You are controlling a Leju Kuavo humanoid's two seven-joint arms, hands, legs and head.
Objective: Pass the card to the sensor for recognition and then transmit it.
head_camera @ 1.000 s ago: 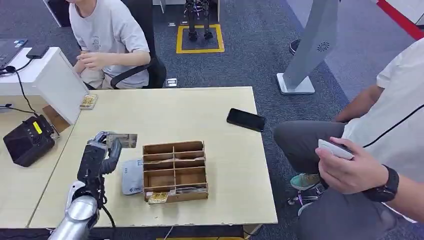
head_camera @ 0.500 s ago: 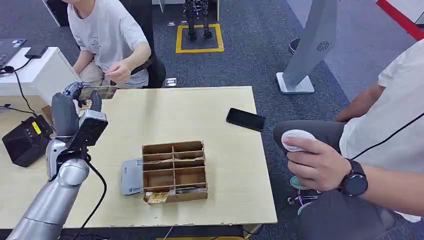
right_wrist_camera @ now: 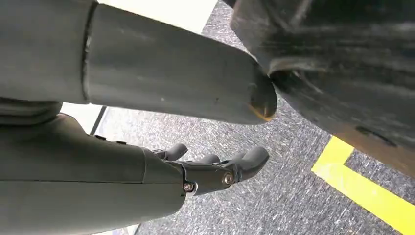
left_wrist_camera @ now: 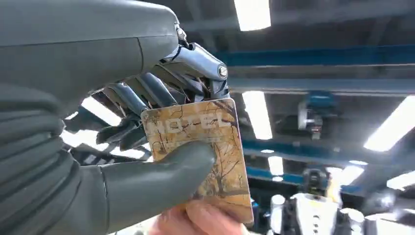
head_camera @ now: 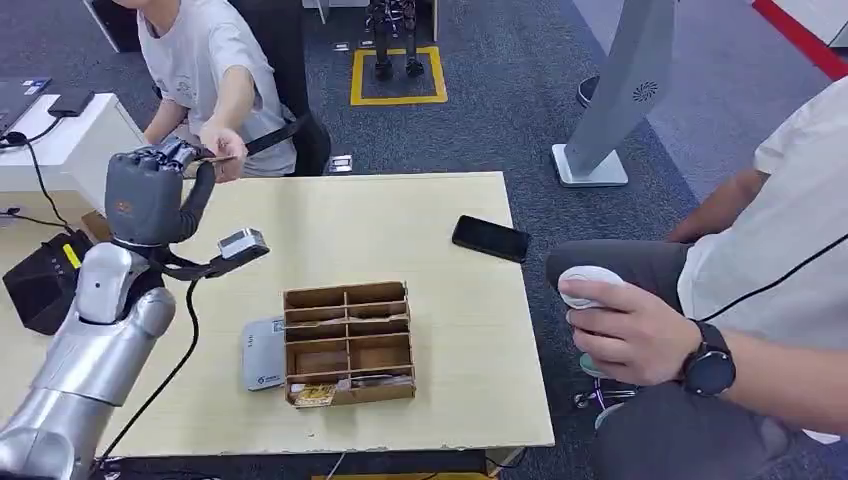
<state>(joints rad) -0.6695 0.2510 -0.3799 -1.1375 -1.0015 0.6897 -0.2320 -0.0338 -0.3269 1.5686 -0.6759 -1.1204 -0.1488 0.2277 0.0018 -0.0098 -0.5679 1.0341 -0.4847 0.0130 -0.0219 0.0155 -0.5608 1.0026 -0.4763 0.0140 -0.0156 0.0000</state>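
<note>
**Left hand holds the card up to a seated person**

The left arm is bent upward from the table's near-left corner, forearm rising steeply, so the left hand sits high above the table's far-left edge. Its back faces the head camera, thumb to the right. The card is pinched between thumb and fingers, sticking out of the hand toward the seated person. That person's hand is at the card's far end; in the wrist view, fingertips touch the card's free edge just beyond the thumb.

The card is tan with a bare-tree pattern, and pale letters across it read "HOTEL".

The right hand hangs over grey carpet beside a yellow floor line, fingers loosely apart and holding nothing.

Below and right of the left hand on the table lie a white sensor, touching a wooden tray; farther right is a phone.
</note>
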